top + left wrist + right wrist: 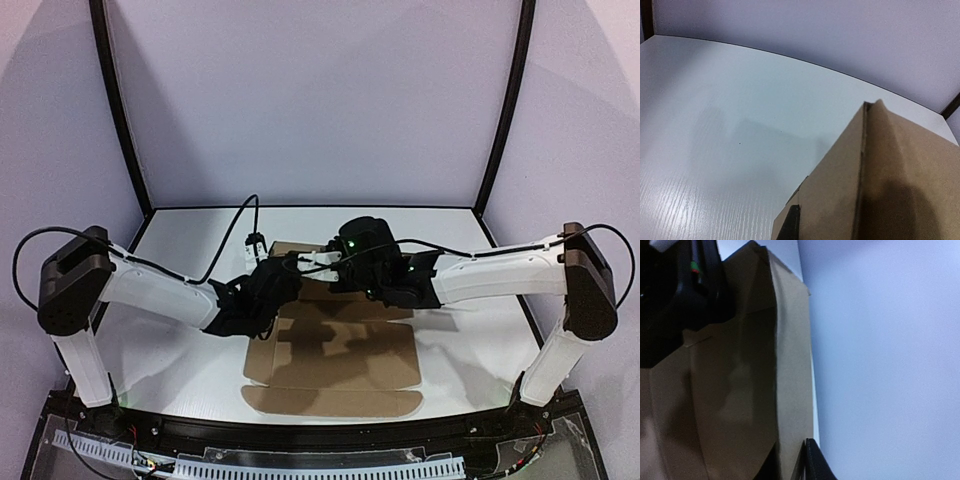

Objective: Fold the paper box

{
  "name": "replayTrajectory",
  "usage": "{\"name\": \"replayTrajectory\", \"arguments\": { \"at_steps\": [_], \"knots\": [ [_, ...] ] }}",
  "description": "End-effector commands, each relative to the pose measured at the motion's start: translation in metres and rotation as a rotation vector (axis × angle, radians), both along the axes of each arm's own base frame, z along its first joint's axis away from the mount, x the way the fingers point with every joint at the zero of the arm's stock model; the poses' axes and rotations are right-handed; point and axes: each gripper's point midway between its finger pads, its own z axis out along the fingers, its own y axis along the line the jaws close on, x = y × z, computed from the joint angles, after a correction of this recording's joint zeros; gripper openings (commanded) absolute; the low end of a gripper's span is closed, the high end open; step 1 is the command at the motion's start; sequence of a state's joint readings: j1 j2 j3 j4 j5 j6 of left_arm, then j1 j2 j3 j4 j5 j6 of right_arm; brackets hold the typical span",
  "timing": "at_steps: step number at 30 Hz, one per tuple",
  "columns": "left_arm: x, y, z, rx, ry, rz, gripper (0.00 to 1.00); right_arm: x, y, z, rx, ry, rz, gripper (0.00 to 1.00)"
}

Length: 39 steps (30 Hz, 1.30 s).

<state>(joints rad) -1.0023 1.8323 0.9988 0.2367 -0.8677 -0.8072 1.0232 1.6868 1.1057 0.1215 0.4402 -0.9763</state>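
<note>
Light, stiff, creased paper box [335,365]; best pinched along raised rear flap edge. Clamped there by left pincer [275,270]; grip of right pincer [325,262] indeterminate.

The box [340,362] is plain brown die-cut cardboard, only partly folded. Its near part lies flat on the table [180,362] at mid-width, with a long round-cornered flap toward the near edge and creases across the sheet. Its far part is raised off the table. Close up, an upright panel [900,185] meets a second at a folded corner, and the creased panels [740,390] look unprinted.
</note>
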Motion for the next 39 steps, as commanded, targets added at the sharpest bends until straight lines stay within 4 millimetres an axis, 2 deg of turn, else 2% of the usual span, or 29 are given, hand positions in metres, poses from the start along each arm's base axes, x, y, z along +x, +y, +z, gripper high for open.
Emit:
{"name": "replayTrajectory", "arguments": {
  "at_steps": [1,4,6,9,10,11,12,16,19,23,26,29,31,35,37,39],
  "knots": [
    [0.018,0.043,0.001,0.092,-0.054,0.075,0.01,-0.043,-0.021,-0.066,-0.179,0.246,0.038,0.23],
    [0.019,0.03,0.011,0.073,-0.078,0.007,0.01,-0.029,-0.017,-0.035,-0.101,0.209,-0.013,0.43],
    [0.02,0.024,0.016,0.086,-0.082,-0.033,0.01,-0.019,-0.016,-0.006,-0.027,0.182,-0.045,0.56],
    [0.019,0.02,0.021,0.082,-0.073,-0.052,0.01,-0.014,-0.022,0.034,0.074,0.137,-0.058,0.76],
    [0.019,0.019,0.025,0.073,-0.074,-0.056,0.01,-0.014,-0.025,0.049,0.11,0.123,-0.057,0.88],
    [0.019,0.019,0.028,0.067,-0.076,-0.061,0.01,-0.015,-0.029,0.063,0.145,0.111,-0.056,0.95],
    [0.018,0.018,0.031,0.062,-0.079,-0.064,0.01,-0.017,-0.033,0.077,0.179,0.099,-0.057,0.98],
    [0.018,0.014,0.044,0.053,-0.093,-0.093,0.01,-0.021,-0.05,0.12,0.325,0.086,-0.072,0.98],
    [0.016,0.008,0.057,0.083,-0.104,-0.146,0.01,-0.023,-0.068,0.142,0.46,0.14,-0.101,0.98],
    [0.014,0.004,0.068,0.141,-0.084,-0.201,0.01,-0.017,-0.103,0.154,0.626,0.248,-0.208,0.98],
    [0.013,0.005,0.069,0.147,-0.033,-0.231,0.01,-0.009,-0.143,0.156,0.748,0.32,-0.357,0.98],
    [0.013,0.01,0.075,0.109,-0.009,-0.25,0.01,-0.006,-0.181,0.143,0.845,0.423,-0.484,0.98],
    [0.012,0.013,0.076,0.107,-0.003,-0.27,0.01,-0.01,-0.198,0.129,0.856,0.504,-0.52,0.98],
    [0.011,0.019,0.085,0.141,0.0,-0.29,0.01,-0.014,-0.214,0.107,0.781,0.54,-0.549,0.98],
    [0.009,0.02,0.088,0.158,0.01,-0.299,0.01,-0.015,-0.211,0.105,0.744,0.539,-0.513,0.98],
    [0.008,0.02,0.09,0.164,0.018,-0.31,0.01,-0.018,-0.2,0.109,0.736,0.552,-0.435,0.98]
  ]
}}
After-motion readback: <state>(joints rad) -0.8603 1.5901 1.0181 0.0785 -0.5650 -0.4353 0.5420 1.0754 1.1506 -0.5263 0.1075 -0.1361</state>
